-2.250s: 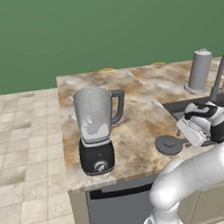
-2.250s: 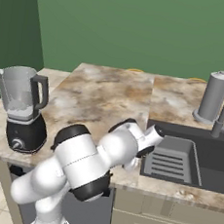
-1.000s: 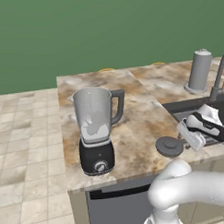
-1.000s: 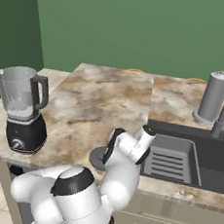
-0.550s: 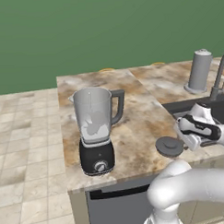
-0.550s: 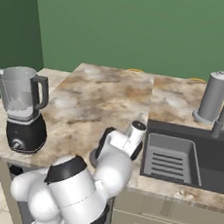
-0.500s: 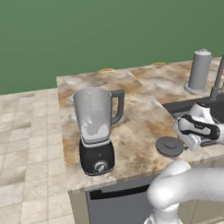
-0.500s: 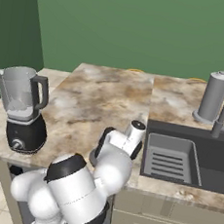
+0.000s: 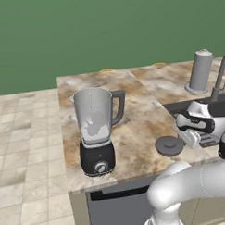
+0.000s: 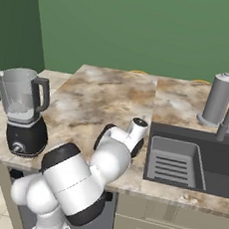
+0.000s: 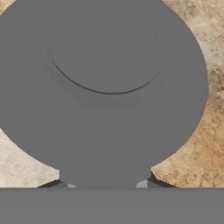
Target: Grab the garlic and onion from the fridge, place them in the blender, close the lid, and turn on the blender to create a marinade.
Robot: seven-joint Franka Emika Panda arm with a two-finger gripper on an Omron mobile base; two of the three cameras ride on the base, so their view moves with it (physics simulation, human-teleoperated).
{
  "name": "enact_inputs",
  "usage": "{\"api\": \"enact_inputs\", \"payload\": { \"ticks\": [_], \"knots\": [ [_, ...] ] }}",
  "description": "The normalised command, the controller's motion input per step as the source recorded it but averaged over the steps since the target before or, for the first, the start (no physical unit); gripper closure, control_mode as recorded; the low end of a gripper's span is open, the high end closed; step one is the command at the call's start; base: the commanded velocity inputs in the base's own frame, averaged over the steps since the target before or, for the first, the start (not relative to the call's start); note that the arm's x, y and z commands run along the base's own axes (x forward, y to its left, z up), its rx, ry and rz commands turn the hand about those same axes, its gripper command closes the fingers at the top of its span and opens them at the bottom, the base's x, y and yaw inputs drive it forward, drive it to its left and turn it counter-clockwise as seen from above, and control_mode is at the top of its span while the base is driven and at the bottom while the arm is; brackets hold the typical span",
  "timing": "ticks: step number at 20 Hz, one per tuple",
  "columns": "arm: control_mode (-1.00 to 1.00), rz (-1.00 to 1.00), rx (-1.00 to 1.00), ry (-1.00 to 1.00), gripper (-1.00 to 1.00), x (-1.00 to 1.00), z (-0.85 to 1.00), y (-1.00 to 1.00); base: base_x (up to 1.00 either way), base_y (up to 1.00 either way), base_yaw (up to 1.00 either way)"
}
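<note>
Gripping lid (image 11: 105,83), jaws closed on its rim at 6 o'clock; rigid, light, slick disc; blender (image 9: 97,129) uncovered.

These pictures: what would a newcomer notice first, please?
The dark grey lid, lying flat on the marbled counter near the sink, with the pincer shut on its edge. Left of it stands the lidless blender.

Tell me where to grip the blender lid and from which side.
Grip the lid by its rim, coming from the sink side: it lies flat on the counter, and its thin rim fits between the jaws. The gripper is already shut on the rim.
</note>
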Motion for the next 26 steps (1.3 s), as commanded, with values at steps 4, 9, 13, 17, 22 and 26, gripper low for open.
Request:
{"api": "enact_inputs", "payload": {
  "ticks": [4, 9, 13, 17, 22, 26],
  "knots": [
    [-1.00, -0.02, 0.02, -0.14, 1.00, -0.42, 0.34, 0.13, 0.00, 0.00, 0.00],
    [-1.00, -0.07, 0.00, -0.28, 1.00, -0.08, 0.86, 0.90, 0.00, 0.00, 0.00],
    [-1.00, -0.13, 0.01, -0.30, 1.00, 0.00, 0.84, 1.00, 0.00, 0.00, 0.00],
    [-1.00, -0.08, 0.12, -0.24, 1.00, -0.26, 0.89, 0.40, 0.00, 0.00, 0.00],
    [-1.00, 0.00, 0.33, -0.24, 1.00, -0.74, 0.49, -0.23, 0.00, 0.00, 0.00],
    [-1.00, 0.00, 0.33, -0.06, 1.00, -0.17, 1.00, -0.01, 0.00, 0.00, 0.00]
  ]
}}
